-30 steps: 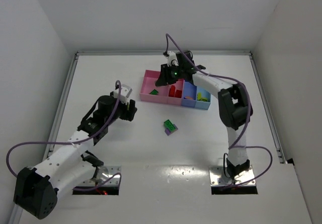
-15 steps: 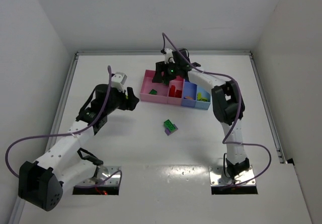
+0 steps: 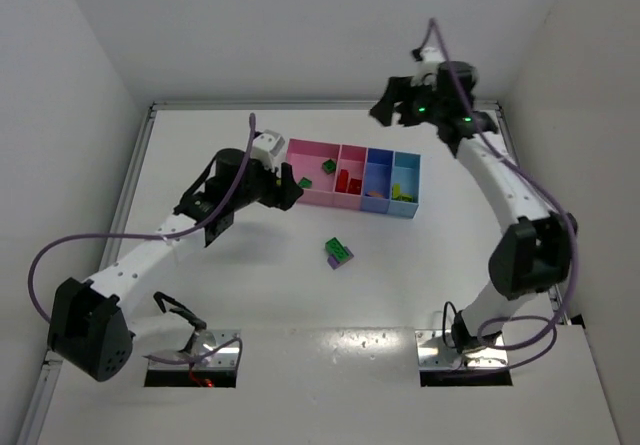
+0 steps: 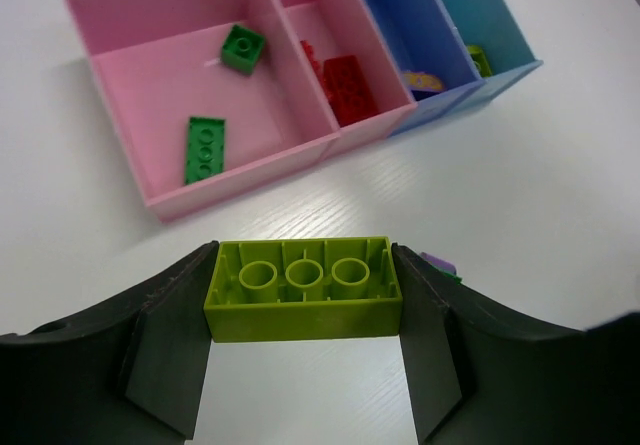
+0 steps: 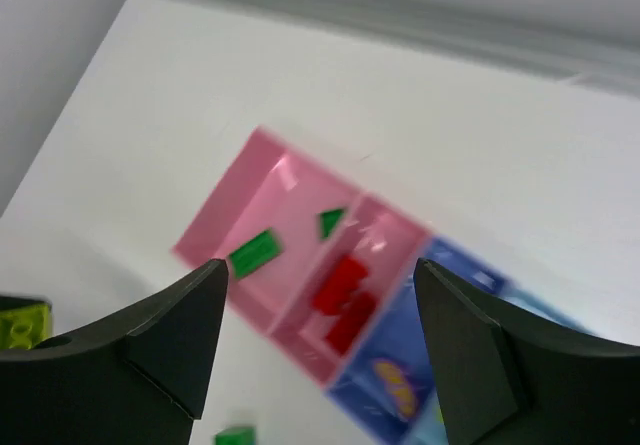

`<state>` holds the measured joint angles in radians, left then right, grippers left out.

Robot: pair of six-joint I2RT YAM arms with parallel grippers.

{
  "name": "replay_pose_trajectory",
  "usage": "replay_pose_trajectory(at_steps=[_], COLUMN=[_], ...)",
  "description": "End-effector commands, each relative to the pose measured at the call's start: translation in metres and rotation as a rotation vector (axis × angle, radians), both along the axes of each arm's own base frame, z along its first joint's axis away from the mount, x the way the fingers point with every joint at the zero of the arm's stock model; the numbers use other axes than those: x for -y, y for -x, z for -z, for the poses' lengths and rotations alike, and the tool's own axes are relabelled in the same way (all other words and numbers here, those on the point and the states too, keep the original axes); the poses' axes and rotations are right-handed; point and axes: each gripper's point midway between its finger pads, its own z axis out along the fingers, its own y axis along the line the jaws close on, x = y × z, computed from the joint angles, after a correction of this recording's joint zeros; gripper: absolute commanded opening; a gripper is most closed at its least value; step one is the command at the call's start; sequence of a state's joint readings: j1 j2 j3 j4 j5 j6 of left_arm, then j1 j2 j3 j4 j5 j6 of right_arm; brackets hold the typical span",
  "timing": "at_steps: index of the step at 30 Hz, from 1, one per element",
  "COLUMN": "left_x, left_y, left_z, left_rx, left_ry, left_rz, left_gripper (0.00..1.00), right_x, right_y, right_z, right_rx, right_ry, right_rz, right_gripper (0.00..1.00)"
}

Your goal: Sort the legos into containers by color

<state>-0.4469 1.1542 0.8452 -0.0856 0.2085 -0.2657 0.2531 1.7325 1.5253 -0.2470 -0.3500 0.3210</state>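
Left gripper (image 3: 290, 189): clenched on a yellow-green plastic brick (image 4: 303, 303), which is pinched by its short ends between the black fingers (image 4: 165, 365).
Held brick: kept level above the white table (image 3: 200, 145), just beside the left end of the bins; its hollow side with three round tubes is turned to the wrist camera.
Right gripper (image 5: 319, 265): released, with nothing held between the spread jaws; it is raised high past the far side of the bins.
Bins: a row of four joined shallow plastic bins (image 4: 235, 183) is set on the table.
Wide pink bin: two green bricks (image 4: 205, 149) are seen lying apart.
Narrower pink bin: red bricks (image 4: 345, 87) are piled together.
Dark blue bin: one small piece (image 4: 423, 82), seemingly purple with a pale top.
Light blue bin: a yellow-green piece (image 4: 478, 60) is seen.
Loose on the table: a green-on-purple stack (image 3: 338, 253), near the bins.
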Motion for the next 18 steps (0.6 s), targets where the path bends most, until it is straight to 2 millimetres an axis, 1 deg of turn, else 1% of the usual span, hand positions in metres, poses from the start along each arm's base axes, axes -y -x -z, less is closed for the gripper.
replay_pose_trajectory(at_steps=[1,2,3,4,5,6,7,8,9,10,11,12,13,14,15,16,17,18], left_x=[0.033,0.041,0.054,0.058,0.066,0.075,0.084,0.089,0.100,0.109,0.120,0.136,0.144,0.153,0.163,0.176,0.179,0.192], left_y=[-0.013,-0.018,-0.021,-0.023,-0.025,-0.032,-0.035,-0.040,-0.047,-0.048,-0.051,-0.051,-0.053,-0.053,-0.055,-0.054,-0.058,-0.060], left_z=[-0.039,-0.055,-0.046,-0.043,-0.043,-0.062,-0.039,-0.038,-0.055,-0.055,-0.040,-0.050,-0.048,-0.046,-0.030,-0.036,-0.033,-0.026], left_rx=[0.119,0.150,0.134,0.121,0.108,0.136,0.057,0.038,0.061,0.054,0.019,0.041,0.049,0.047,0.030,0.044,0.049,0.049], left_ry=[0.016,0.023,-0.010,-0.033,-0.040,-0.037,-0.075,-0.081,-0.069,-0.072,-0.087,-0.075,-0.088,-0.089,-0.110,-0.102,-0.111,-0.122], left_rz=[0.092,0.106,0.135,0.139,0.152,0.165,0.188,0.197,0.207,0.223,0.243,0.268,0.280,0.294,0.312,0.333,0.338,0.357], left_gripper=[0.01,0.01,0.01,0.01,0.01,0.01,0.01,0.01,0.01,0.01,0.01,0.04,0.05,0.05,0.07,0.08,0.08,0.09], right_x=[0.089,0.118,0.132,0.146,0.156,0.174,0.181,0.187,0.196,0.199,0.204,0.203,0.208,0.207,0.211,0.221,0.225,0.237], right_y=[0.006,0.009,0.017,0.025,0.032,0.041,0.048,0.059,0.065,0.069,0.078,0.080,0.082,0.086,0.089,0.092,0.094,0.095], right_z=[-0.005,-0.003,0.005,-0.002,-0.003,0.010,0.010,0.010,0.011,0.010,0.013,0.014,0.018,0.019,0.027,0.027,0.031,0.031], right_rx=[-0.021,-0.033,-0.054,-0.038,-0.030,-0.059,-0.054,-0.044,-0.040,-0.038,-0.051,-0.051,-0.063,-0.069,-0.087,-0.093,-0.105,-0.107], right_ry=[0.054,0.070,0.083,0.097,0.123,0.145,0.155,0.171,0.181,0.180,0.175,0.175,0.171,0.171,0.171,0.162,0.155,0.154], right_rz=[0.199,0.252,0.273,0.303,0.310,0.346,0.355,0.374,0.388,0.399,0.407,0.407,0.414,0.413,0.424,0.457,0.464,0.494], right_gripper=[0.76,0.76,0.77,0.77,0.77,0.77,0.77,0.77,0.77,0.77,0.77,0.77,0.77,0.77,0.77,0.77,0.77,0.77])
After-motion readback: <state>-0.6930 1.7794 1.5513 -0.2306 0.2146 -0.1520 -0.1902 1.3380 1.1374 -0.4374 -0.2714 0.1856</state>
